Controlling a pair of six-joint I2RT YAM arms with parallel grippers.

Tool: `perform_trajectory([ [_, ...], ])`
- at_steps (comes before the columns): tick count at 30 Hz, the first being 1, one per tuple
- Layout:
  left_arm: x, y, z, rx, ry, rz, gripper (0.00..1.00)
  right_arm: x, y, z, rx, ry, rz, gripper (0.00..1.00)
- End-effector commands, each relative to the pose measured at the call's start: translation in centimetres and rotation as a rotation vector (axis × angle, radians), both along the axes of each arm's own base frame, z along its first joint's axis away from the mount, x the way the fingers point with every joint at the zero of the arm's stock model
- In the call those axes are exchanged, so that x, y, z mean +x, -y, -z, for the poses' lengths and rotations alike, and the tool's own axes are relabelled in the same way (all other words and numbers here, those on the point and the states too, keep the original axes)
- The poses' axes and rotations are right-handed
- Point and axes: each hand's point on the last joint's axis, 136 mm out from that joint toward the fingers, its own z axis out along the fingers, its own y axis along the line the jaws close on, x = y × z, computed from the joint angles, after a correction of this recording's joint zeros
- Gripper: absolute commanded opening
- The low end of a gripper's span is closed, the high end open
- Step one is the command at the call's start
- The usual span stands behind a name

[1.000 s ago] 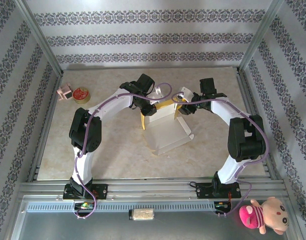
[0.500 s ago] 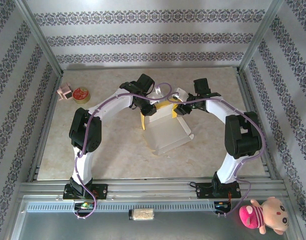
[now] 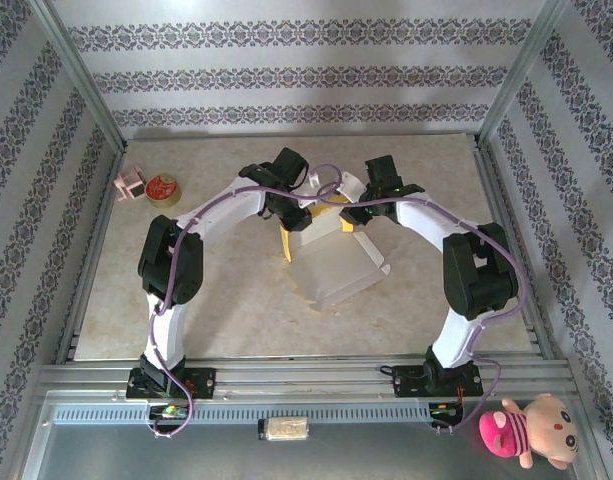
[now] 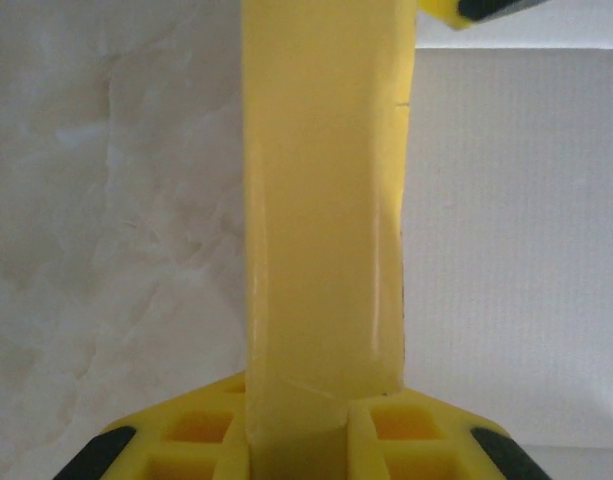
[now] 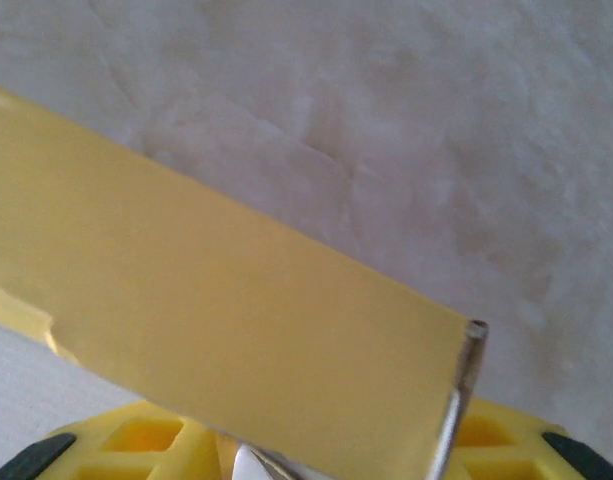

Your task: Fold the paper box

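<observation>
The left fingers (image 4: 186, 438) pinched a flap (image 4: 321, 200) of the box (image 3: 336, 268). Whether the right fingers (image 5: 136, 442) gripped, I couldn't tell. A loose hold there could let the flap spring back.

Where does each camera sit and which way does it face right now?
Top external: above and behind the bases, looking down at the table; left arm, right arm and paper box show.
Left wrist: on the left arm, looking along the left end effector at a yellow flap between its fingers.
Right wrist: on the right arm, looking past the right end effector at a slanted yellow flap.
Shared: every view shows the yellow box face.
</observation>
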Motion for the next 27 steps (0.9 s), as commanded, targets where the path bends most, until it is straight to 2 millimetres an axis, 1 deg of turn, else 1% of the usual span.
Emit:
perform_trajectory([
  [1,-1.4,1.6,0.1,-0.038,-0.007,0.069,0.19,-1.8,-1.7,0.0,-0.013,-0.027,0.133,0.41],
  [3,-1.4,1.5,0.4,-0.034,-0.009,0.073,0.19,-2.6,-2.2,0.2,0.037,-0.067,0.208,0.41],
  [5,-1.4,1.2,0.6,-0.017,-0.007,0.073,0.19,-2.9,-2.4,0.3,0.080,-0.093,0.299,0.40],
  [8,-1.3,0.7,0.9,0.013,0.008,0.070,0.19,-3.4,-3.2,1.2,0.147,-0.125,0.371,0.38],
  [12,-1.4,0.8,0.6,0.000,0.012,0.077,0.20,-3.6,-4.1,2.7,0.201,-0.093,0.362,0.38],
  [15,-1.4,1.1,0.4,-0.015,0.016,0.081,0.20,-3.6,-4.9,3.0,0.285,-0.097,0.324,0.40],
  [17,-1.3,1.1,0.5,-0.012,0.016,0.081,0.20,-3.8,-5.7,3.2,0.359,-0.129,0.281,0.43],
  [20,-1.2,1.0,0.5,-0.006,0.016,0.078,0.20,-4.1,-5.7,3.7,0.388,-0.158,0.272,0.43],
  [23,-1.3,1.1,0.6,-0.009,0.013,0.080,0.20,-4.2,-5.3,4.1,0.432,-0.156,0.265,0.38],
  [27,-1.3,1.1,0.4,-0.012,0.013,0.078,0.20,-4.2,-4.4,4.0,0.539,-0.187,0.294,0.29],
])
